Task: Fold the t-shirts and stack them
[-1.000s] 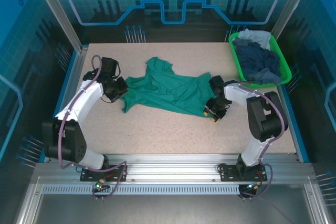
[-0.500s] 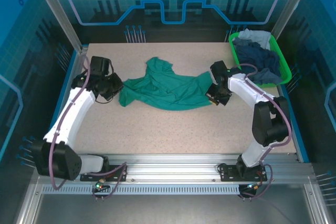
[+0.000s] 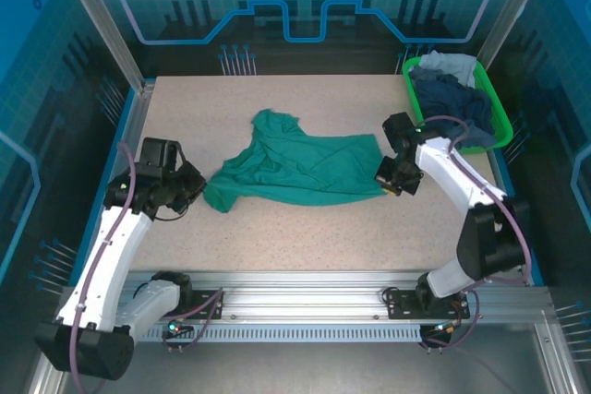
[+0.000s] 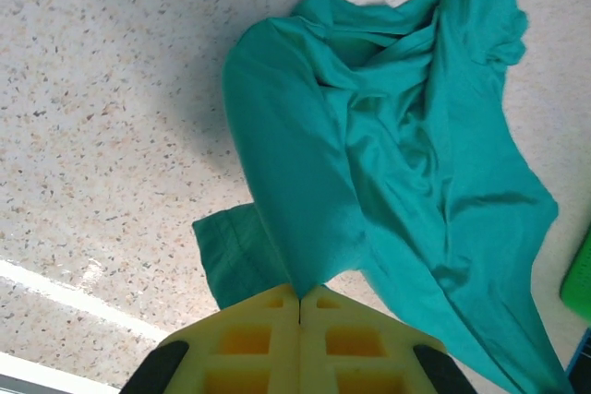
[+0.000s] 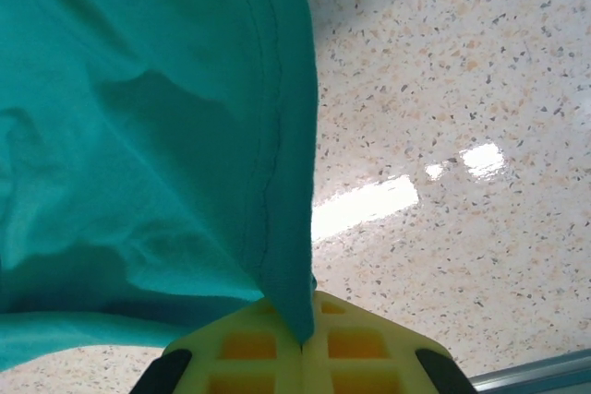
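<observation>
A teal-green t-shirt (image 3: 295, 165) lies crumpled across the middle of the table, stretched between both arms. My left gripper (image 3: 196, 189) is shut on its left corner; in the left wrist view the cloth (image 4: 369, 145) rises out of the closed yellow jaws (image 4: 300, 300). My right gripper (image 3: 392, 179) is shut on the shirt's right hem, and in the right wrist view the seamed edge (image 5: 268, 163) runs into the closed jaws (image 5: 303, 343). More t-shirts, navy (image 3: 452, 108) and pale grey-blue (image 3: 450, 64), are heaped in the basket.
A bright green plastic basket (image 3: 417, 110) stands at the table's far right corner, just behind my right arm. The speckled tabletop (image 3: 305, 237) is bare in front of the shirt. Metal frame posts (image 3: 97, 20) flank the back corners.
Both grippers have pulled outward and up, dragging the teal shirt with them and spreading it wider. The right gripper closed on the hem during this second.
</observation>
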`<state>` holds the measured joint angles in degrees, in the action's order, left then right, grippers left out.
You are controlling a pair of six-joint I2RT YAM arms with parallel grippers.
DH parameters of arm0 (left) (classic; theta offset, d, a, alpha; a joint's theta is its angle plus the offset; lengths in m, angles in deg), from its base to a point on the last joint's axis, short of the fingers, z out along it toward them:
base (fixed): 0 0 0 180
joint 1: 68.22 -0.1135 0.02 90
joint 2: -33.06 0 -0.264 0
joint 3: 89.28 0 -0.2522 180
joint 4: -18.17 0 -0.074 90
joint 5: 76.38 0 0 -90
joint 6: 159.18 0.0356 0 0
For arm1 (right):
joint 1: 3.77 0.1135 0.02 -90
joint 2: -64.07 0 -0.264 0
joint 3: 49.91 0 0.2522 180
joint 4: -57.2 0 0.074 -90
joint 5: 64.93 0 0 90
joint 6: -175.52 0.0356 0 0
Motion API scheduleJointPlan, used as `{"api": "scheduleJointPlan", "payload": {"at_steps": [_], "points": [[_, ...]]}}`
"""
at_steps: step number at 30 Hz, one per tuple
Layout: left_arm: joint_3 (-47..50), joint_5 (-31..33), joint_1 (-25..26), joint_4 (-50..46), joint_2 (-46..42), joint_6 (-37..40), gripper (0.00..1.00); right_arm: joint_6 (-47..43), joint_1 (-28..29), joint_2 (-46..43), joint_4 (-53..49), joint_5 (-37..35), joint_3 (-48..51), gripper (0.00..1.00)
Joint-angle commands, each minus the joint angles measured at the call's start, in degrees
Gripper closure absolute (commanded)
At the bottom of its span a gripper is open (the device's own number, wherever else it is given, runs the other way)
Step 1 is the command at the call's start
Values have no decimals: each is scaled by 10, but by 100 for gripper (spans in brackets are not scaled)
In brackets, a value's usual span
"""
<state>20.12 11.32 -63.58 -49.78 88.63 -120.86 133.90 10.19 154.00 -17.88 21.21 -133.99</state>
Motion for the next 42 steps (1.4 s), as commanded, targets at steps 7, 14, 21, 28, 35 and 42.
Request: {"api": "scheduleJointPlan", "payload": {"at_steps": [7,14,21,28,35,42], "points": [[37,33,-22,112,144,-2,100,16,-34,221,39,-1,-162,66],[43,34,-21,103,145,20,100,34,-21,123,52,-6,-57,65],[61,25,-22,108,140,22,100,80,23,55,141,25,71,79],[58,18,-22,113,147,22,100,57,21,155,155,35,11,72],[57,14,-22,118,149,20,100,63,27,190,159,47,-2,87],[39,18,-21,91,121,13,100,55,26,63,98,-8,37,100]]}}
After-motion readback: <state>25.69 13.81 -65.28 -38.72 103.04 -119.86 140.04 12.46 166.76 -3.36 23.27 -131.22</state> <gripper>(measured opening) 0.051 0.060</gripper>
